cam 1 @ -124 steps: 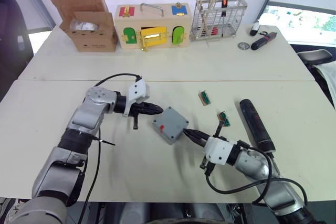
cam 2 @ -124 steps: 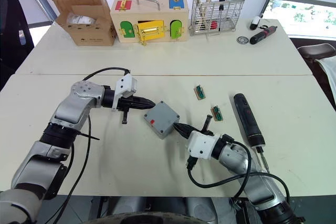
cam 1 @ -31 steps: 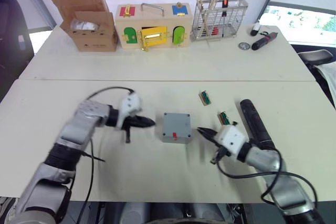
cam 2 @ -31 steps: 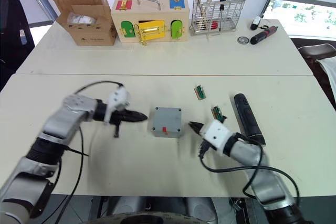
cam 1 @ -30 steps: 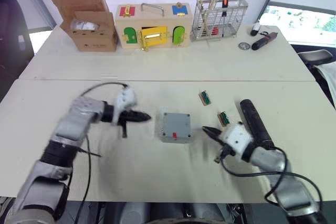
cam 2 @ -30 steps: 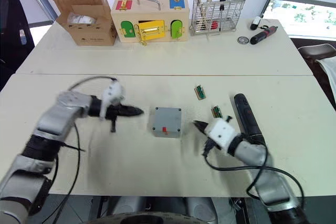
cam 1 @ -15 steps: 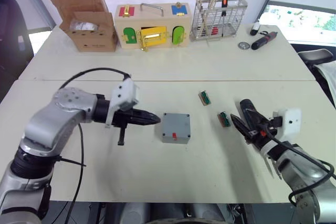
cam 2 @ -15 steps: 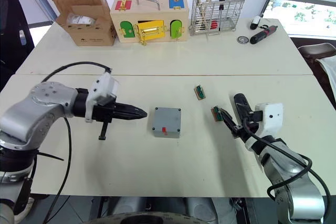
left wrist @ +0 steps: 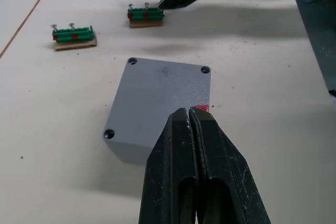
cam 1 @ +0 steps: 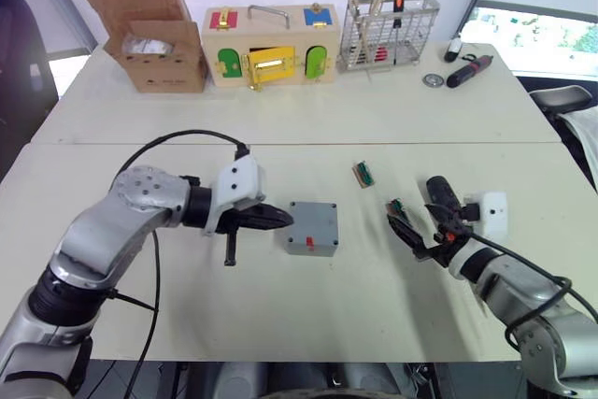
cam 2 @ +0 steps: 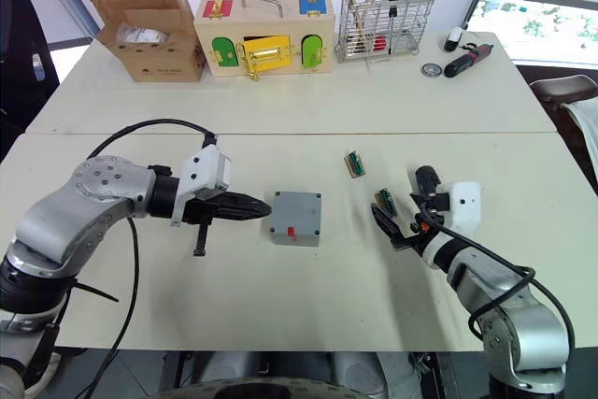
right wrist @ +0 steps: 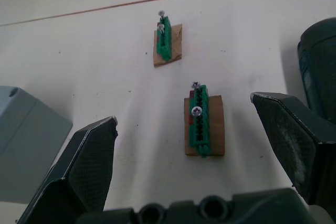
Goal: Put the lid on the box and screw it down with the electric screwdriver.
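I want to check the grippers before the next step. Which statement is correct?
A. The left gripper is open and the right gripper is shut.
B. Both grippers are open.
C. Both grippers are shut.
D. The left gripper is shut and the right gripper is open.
D: the left gripper has its fingers pressed together beside the box, while the right gripper has its fingers spread wide apart.

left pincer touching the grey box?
No. In the left wrist view the shut left pincer overlaps the box only because it is higher up.

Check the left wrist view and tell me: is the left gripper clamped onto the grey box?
No. The left gripper has its fingers pressed together with nothing between them, its tips hovering just short of the box.
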